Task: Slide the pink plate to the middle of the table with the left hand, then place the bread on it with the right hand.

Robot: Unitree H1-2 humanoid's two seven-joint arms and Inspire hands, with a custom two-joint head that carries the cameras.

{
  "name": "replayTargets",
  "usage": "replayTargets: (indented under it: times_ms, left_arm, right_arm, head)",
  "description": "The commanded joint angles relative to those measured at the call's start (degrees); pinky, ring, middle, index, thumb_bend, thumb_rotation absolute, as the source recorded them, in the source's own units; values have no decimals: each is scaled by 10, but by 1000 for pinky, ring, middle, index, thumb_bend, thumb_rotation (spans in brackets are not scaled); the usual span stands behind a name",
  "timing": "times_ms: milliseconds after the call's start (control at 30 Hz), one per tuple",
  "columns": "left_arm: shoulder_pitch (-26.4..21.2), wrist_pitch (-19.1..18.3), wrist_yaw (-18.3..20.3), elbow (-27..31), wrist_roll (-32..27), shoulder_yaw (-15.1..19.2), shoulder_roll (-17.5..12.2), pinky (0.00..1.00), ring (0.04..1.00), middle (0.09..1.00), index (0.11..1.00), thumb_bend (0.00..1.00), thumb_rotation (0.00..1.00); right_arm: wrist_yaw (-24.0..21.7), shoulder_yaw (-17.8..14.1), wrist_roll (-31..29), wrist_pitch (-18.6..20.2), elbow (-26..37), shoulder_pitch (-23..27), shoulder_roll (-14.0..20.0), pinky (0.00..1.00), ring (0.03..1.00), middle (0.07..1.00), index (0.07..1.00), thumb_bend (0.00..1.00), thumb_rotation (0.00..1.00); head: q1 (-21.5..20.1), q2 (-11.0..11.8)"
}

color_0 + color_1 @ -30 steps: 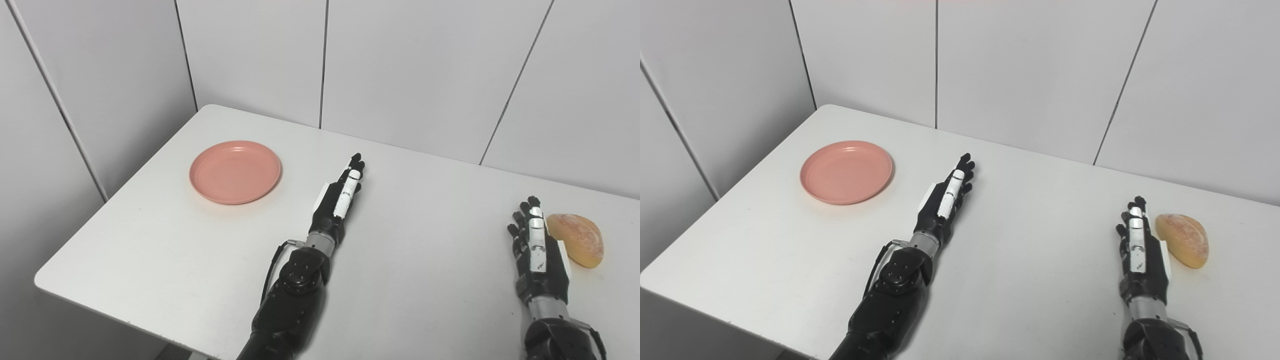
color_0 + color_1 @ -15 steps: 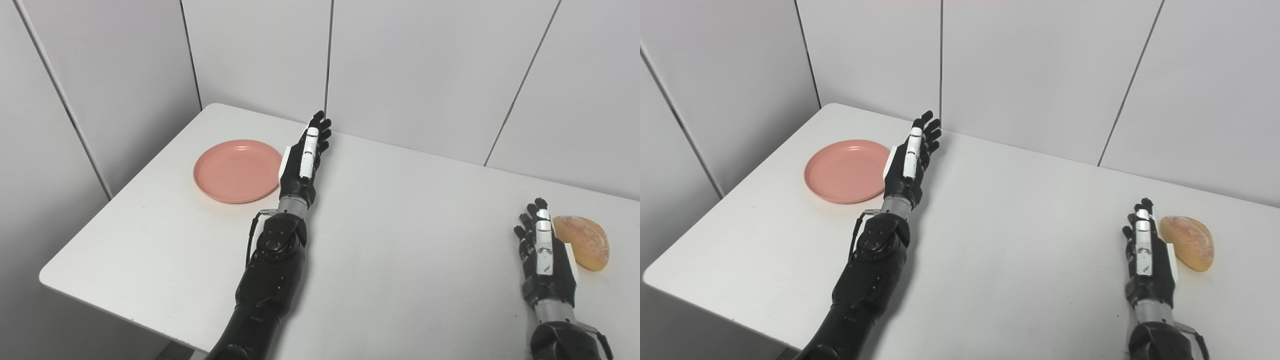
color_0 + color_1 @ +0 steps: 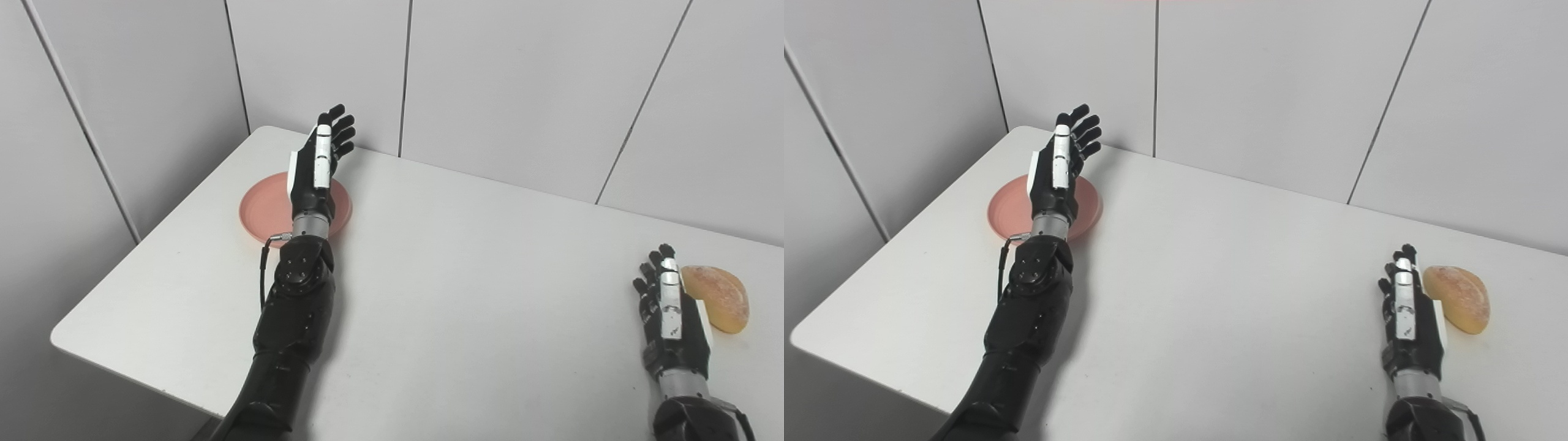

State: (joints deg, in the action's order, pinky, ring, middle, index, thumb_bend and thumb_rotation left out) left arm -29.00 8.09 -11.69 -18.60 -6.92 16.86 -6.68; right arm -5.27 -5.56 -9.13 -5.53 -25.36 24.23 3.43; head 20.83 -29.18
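Near the far left corner of the table (image 3: 465,288) lay the pink plate (image 3: 260,211), flat on the white top and well away from the middle where it was meant to end up. Over it hung the left hand (image 3: 313,171), raised clear of the plate with its fingers spread and stretched toward the back wall, holding nothing; the wrist and forearm crossed the plate's near half and hid much of it from view. I took that to be a reach leftward over the plate, so the hand could drop beside the left rim and push the plate toward the centre, though whether any part of it touched the plate I could not tell. The slide itself looked not yet begun. Well apart, at the right side of the table, the bread (image 3: 718,297) sat on the bare top, a rounded golden loaf. The right hand (image 3: 672,312) rested just beside it on its inner side, fingers straight and loosely apart, empty, and so close that I could not say whether they touched. It seemed parked there to be ready for its own turn.
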Motion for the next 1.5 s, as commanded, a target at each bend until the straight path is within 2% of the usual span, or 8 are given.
replayTargets:
  times_ms: [0,233,433,733,1000,1200,1467]
  left_arm:
    - [-32,14,-20,25,18,5,-18,769,784,769,759,576,1000]
    - [-23,15,-62,30,58,16,-50,737,750,740,728,542,1000]
    - [-18,5,-93,19,75,30,-69,758,738,726,721,520,1000]
    - [-8,9,-120,-31,81,48,-97,792,768,752,746,517,1000]
    - [-4,18,-128,-93,73,56,-117,810,793,780,763,518,1000]
    - [-6,30,-121,-134,63,57,-120,810,790,782,767,506,1000]
    - [-11,28,-107,-178,43,55,-117,819,808,794,775,524,1000]
  right_arm:
    - [-6,-3,-7,-14,8,5,4,1000,1000,1000,1000,738,914]
    - [-11,-3,-11,-16,6,5,7,1000,1000,1000,1000,754,908]
    - [-15,-3,-17,-10,8,5,9,1000,1000,1000,1000,761,890]
    - [-13,-3,-20,-3,17,3,8,1000,1000,1000,1000,748,890]
    - [-16,-2,-23,1,19,4,10,1000,1000,1000,1000,766,886]
    - [-18,-1,-23,-1,22,3,10,1000,1000,1000,1000,750,903]
    - [-21,-4,-30,-3,25,2,7,1000,1000,1000,1000,730,907]
  head:
    - [1,0]
    - [4,0]
    - [5,0]
    - [6,-2]
    - [6,-1]
    - [7,-2]
    - [7,-2]
